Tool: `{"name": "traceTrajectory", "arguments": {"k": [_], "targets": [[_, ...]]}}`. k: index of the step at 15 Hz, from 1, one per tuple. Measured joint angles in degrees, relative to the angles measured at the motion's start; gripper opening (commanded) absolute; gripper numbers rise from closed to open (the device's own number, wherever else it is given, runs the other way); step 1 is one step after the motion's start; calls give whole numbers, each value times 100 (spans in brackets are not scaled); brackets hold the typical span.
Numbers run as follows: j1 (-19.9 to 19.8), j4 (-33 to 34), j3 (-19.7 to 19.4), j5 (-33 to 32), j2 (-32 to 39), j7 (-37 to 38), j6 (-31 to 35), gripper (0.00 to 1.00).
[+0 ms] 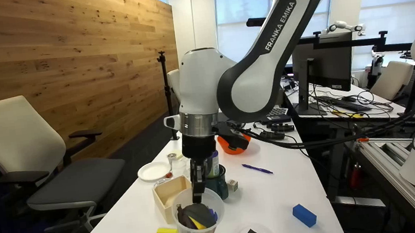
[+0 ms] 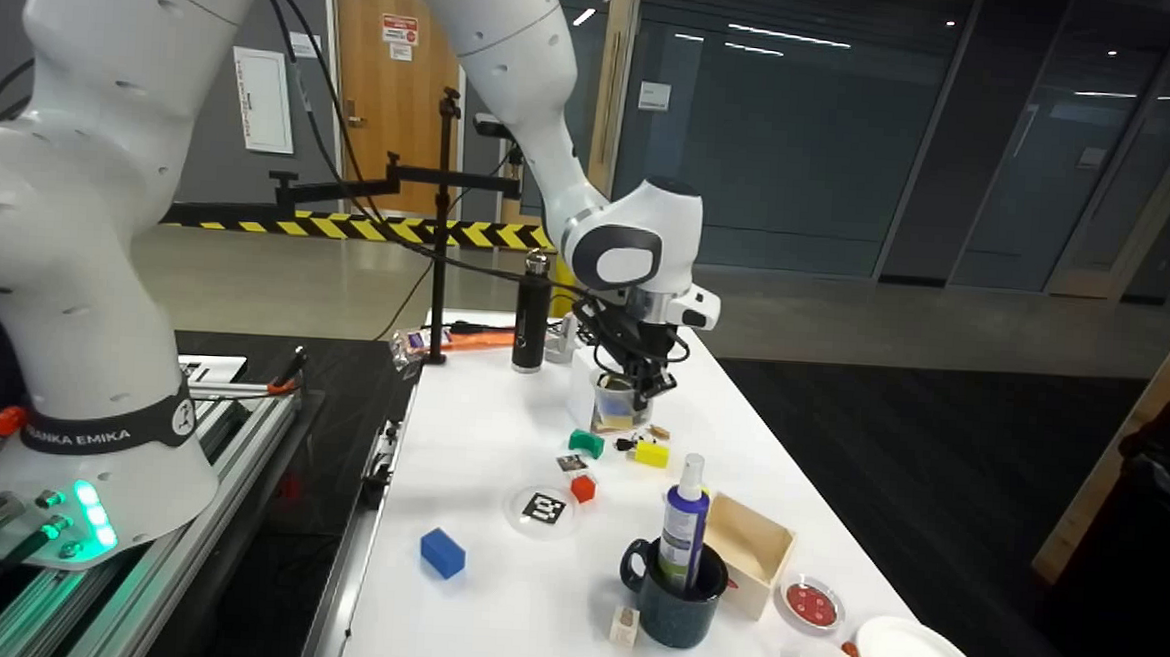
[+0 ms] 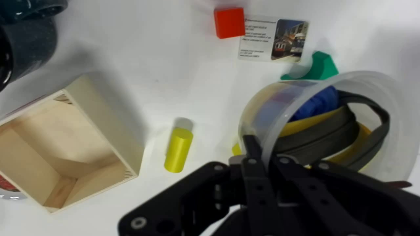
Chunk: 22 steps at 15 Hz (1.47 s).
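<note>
Gripper (image 3: 267, 157) pinching clear tub (image 3: 398, 121) by rim! Tub well apart from wooden box (image 3: 106, 122), yellow cylinder (image 3: 178, 150) between.

The wrist view crops the dark speckled mug (image 3: 32, 46); behind the clear round plastic tub (image 3: 257, 113), a part-hidden yellow piece (image 3: 236, 149), perhaps a block.
</note>
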Motion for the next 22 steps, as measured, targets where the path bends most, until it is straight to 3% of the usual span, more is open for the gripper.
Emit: {"name": "traceTrajectory", "arguments": {"k": [4,10,22], "targets": [[231,657,-423,-203,430,606,-263,1],[390,1647,-763,-274,1008,1224,-941,1],[-358,2958,-893,-148,1535,1731,-2082,1]]}}
